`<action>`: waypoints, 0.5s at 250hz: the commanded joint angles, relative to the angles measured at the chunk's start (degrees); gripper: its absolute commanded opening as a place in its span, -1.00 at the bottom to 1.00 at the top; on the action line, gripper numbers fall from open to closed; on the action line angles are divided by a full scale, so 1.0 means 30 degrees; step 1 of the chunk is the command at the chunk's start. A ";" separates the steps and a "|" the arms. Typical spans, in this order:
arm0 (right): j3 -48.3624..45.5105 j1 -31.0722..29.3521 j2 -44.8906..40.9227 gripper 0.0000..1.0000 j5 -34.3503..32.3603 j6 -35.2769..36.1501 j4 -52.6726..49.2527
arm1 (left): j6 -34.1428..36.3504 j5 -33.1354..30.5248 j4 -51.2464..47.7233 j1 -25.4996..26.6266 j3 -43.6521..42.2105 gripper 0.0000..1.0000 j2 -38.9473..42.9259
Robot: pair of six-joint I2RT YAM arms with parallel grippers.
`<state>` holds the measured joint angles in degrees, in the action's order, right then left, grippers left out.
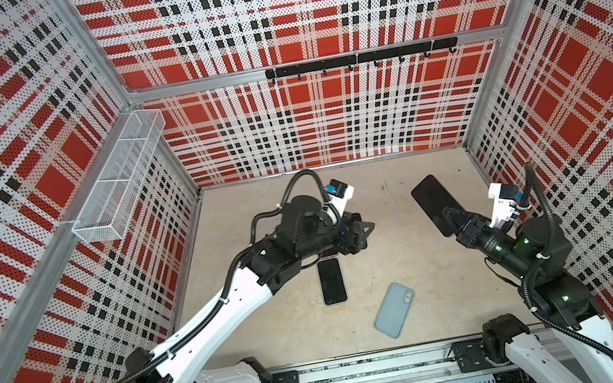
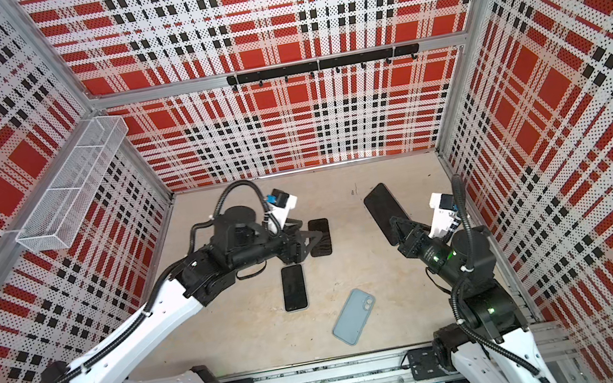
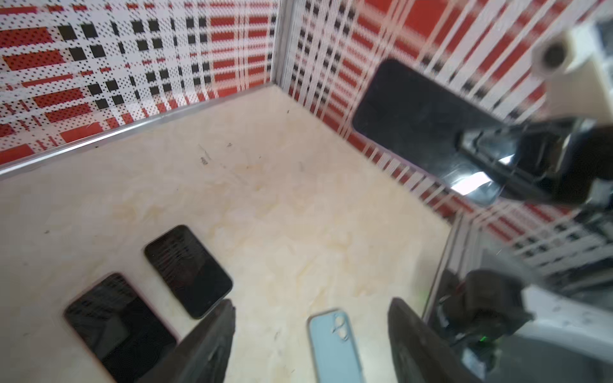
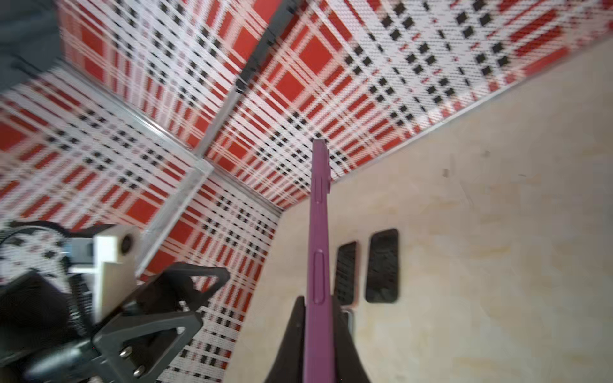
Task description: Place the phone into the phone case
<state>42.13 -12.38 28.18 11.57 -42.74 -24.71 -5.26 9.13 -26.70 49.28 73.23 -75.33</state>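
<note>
Quick count: four phones, one case. The dark-screened rectangular phone with a purple rim (image 1: 430, 197) (image 4: 319, 215) is up off the beige tabletop (image 1: 414, 267), pinched by one short end in the right gripper (image 1: 447, 213) (image 4: 316, 301). Those jaws are clamped tight on its two flat faces. Its long axis runs straight out ahead of those jaws, with the free end pointing away from the wrist. The right wrist camera catches it dead edge-on, side buttons showing. The other three lie flat, screens up, roughly parallel and close together. A black-screened phone with a pinkish rim (image 2: 319, 226) sits partly under the left gripper (image 2: 314, 237) (image 3: 311, 301), another is beside it, and a plain black-screened phone (image 2: 294, 287) is off to one side, nearer that wrist. The left jaws are spread wide with nothing in them, hanging above the table. The single light blue phone case (image 1: 394, 310) (image 3: 331, 348) lies flat with its camera cutout showing, well apart from both sets of jaws. From the left wrist camera it shows in the gap between the open fingers (image 3: 205, 341).
</note>
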 commanded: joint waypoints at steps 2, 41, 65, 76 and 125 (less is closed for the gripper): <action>0.0084 0.0057 -0.0528 -1.00 -0.2005 0.1701 -0.5529 | 0.5609 -0.3469 -0.4730 0.2055 0.0346 0.49 -0.2251; 0.0496 0.0069 -0.1805 -1.00 -0.3962 0.1261 -0.8423 | 0.8009 -0.5656 -0.6293 0.4103 0.2667 0.49 -0.7175; 0.0893 0.0055 -0.2570 -1.00 -0.4962 0.1497 -0.9887 | 0.9044 -0.6137 -0.6115 0.5036 0.3714 0.48 -0.9420; 0.1053 0.0059 -0.2863 -1.00 -0.5198 0.1564 -1.0370 | 0.9276 -0.5615 -0.5952 0.5215 0.4192 0.48 -1.0214; 0.1252 0.0059 -0.3593 -1.00 -0.5584 0.1865 -1.1532 | 0.9607 -0.3637 -0.5394 0.5078 0.5707 0.43 -1.2919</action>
<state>43.75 -12.38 18.90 -2.52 -38.63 -58.04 20.67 -4.14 -42.65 64.99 86.54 -111.09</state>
